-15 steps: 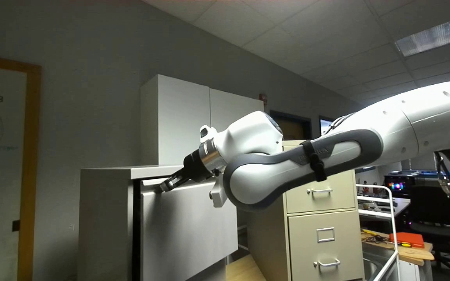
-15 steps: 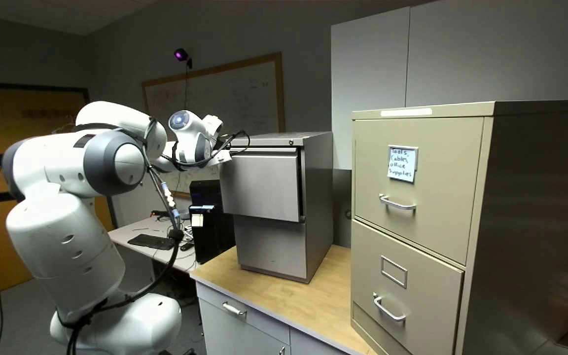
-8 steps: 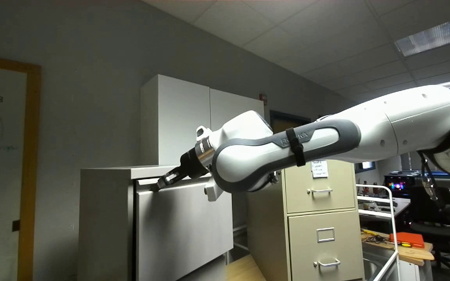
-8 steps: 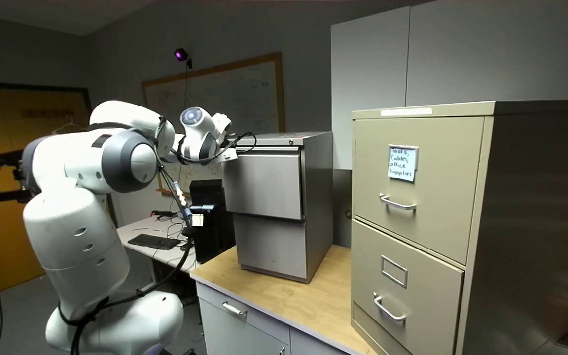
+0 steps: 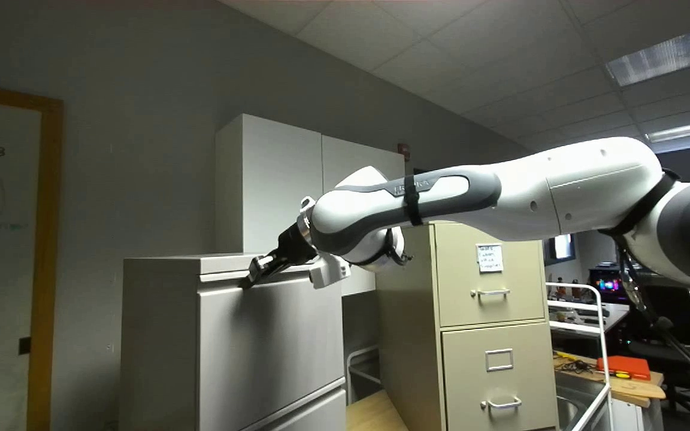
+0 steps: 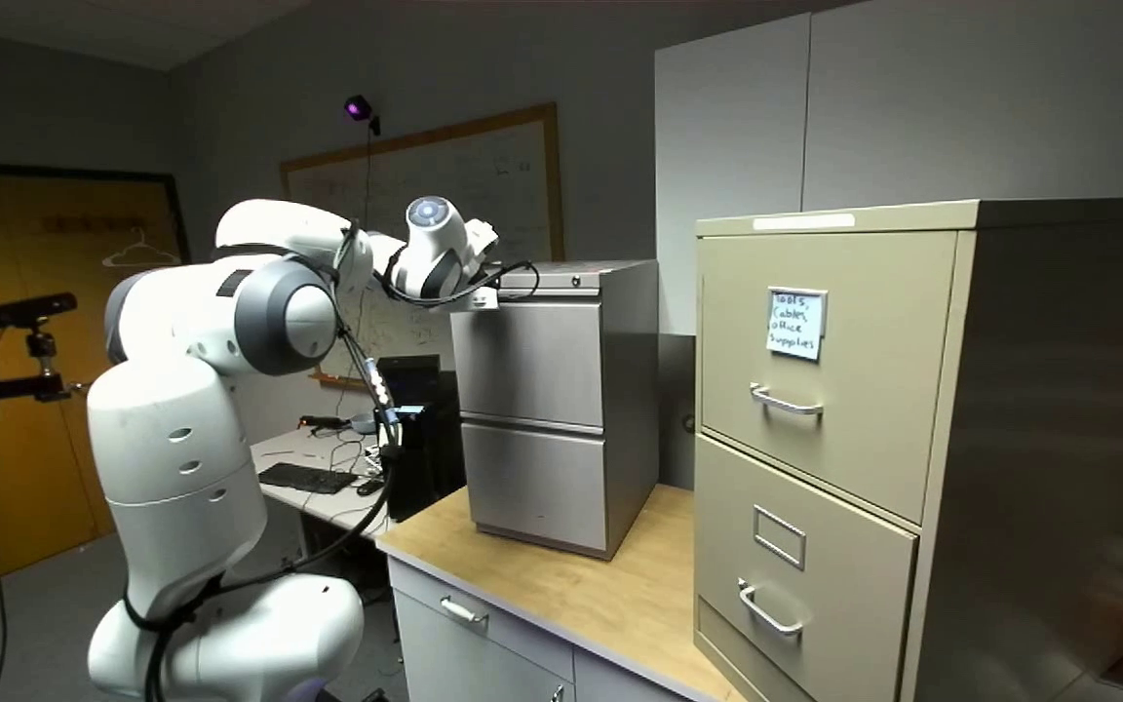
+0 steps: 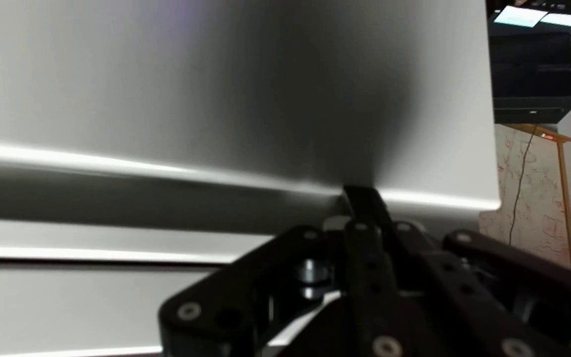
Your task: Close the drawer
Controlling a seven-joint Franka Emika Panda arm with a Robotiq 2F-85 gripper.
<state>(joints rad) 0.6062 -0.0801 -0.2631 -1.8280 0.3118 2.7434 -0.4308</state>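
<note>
In an exterior view, a cabinet (image 6: 630, 409) is standing on the tabletop (image 6: 561, 585) near its left edge, the drawer (image 6: 532, 370) sitting above a lower drawer (image 6: 537, 487). The gripper (image 5: 251, 275) is sitting at the drawer's top edge. In both exterior views, a filing cabinet (image 6: 1010, 439) is standing to the cabinet's right, a cupboard (image 6: 912, 107) hanging behind. Beyond the tabletop's left edge, a keyboard (image 6: 306, 478) is lying on a desk (image 6: 289, 447).

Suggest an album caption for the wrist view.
Shut black gripper at the top edge of a grey metal drawer.
</note>
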